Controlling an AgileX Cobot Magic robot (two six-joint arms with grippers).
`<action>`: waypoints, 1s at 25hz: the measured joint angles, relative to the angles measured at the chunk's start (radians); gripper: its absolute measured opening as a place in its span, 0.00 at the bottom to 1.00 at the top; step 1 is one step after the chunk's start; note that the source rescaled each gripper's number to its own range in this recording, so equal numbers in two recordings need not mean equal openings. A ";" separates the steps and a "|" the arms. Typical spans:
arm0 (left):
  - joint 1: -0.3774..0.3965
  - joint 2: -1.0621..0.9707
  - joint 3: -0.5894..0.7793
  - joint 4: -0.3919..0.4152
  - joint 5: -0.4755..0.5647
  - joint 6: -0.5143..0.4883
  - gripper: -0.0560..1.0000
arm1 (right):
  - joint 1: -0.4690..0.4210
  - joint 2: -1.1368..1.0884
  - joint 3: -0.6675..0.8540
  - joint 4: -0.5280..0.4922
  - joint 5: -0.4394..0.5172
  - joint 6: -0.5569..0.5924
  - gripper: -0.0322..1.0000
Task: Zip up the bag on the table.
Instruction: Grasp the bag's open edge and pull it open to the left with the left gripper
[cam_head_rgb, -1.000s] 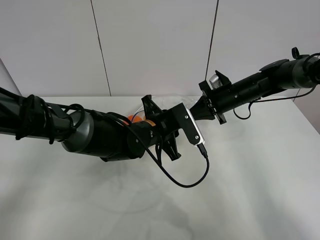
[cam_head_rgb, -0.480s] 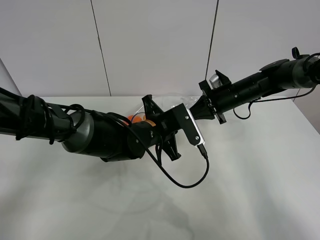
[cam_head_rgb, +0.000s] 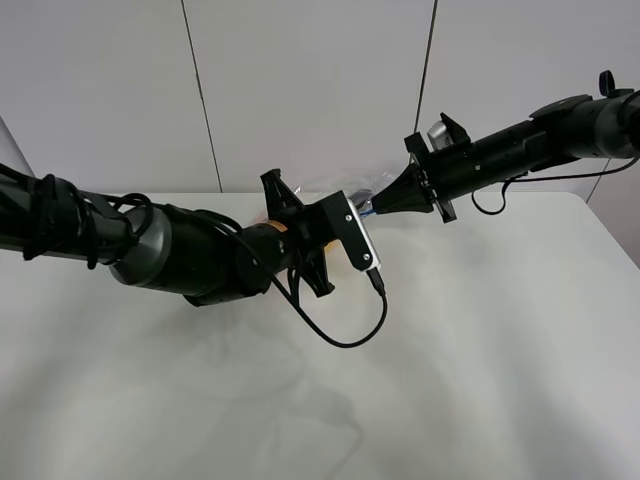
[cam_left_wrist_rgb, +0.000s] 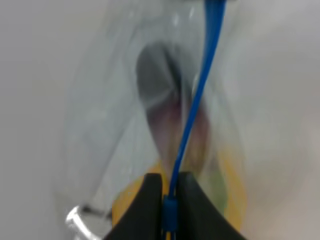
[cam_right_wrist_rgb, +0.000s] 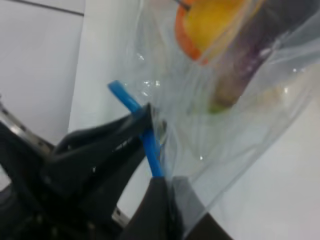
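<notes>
The bag is a clear crinkly plastic bag with a blue seal strip (cam_left_wrist_rgb: 200, 95), holding orange, yellow and dark purple items. In the high view my left arm hides most of it; a bit of orange (cam_head_rgb: 271, 228) and clear plastic (cam_head_rgb: 366, 203) show above the white table (cam_head_rgb: 500, 350). My left gripper (cam_left_wrist_rgb: 169, 202) is shut on the blue strip; in the high view it (cam_head_rgb: 297, 243) is at mid-table. My right gripper (cam_right_wrist_rgb: 152, 150) is shut on the strip's (cam_right_wrist_rgb: 142, 125) other end, just right of the left one in the high view (cam_head_rgb: 388, 200).
A black cable (cam_head_rgb: 345, 335) loops from my left wrist down over the table. A white panelled wall (cam_head_rgb: 310, 90) stands behind the table's far edge. A shiny metal part (cam_left_wrist_rgb: 75, 218) shows beside the bag in the left wrist view.
My left gripper has slid leftward along the strip, away from the right gripper. The right gripper has shifted slightly up and right, still holding the strip's end.
</notes>
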 joint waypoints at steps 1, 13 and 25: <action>0.010 0.000 0.000 -0.001 -0.001 0.002 0.05 | -0.004 0.000 -0.008 0.001 0.000 0.001 0.03; 0.142 0.000 0.000 -0.005 0.003 0.008 0.05 | -0.059 0.000 -0.054 -0.002 0.004 0.044 0.03; 0.315 0.000 0.000 -0.005 0.064 0.010 0.05 | -0.062 0.000 -0.054 0.005 0.003 0.045 0.03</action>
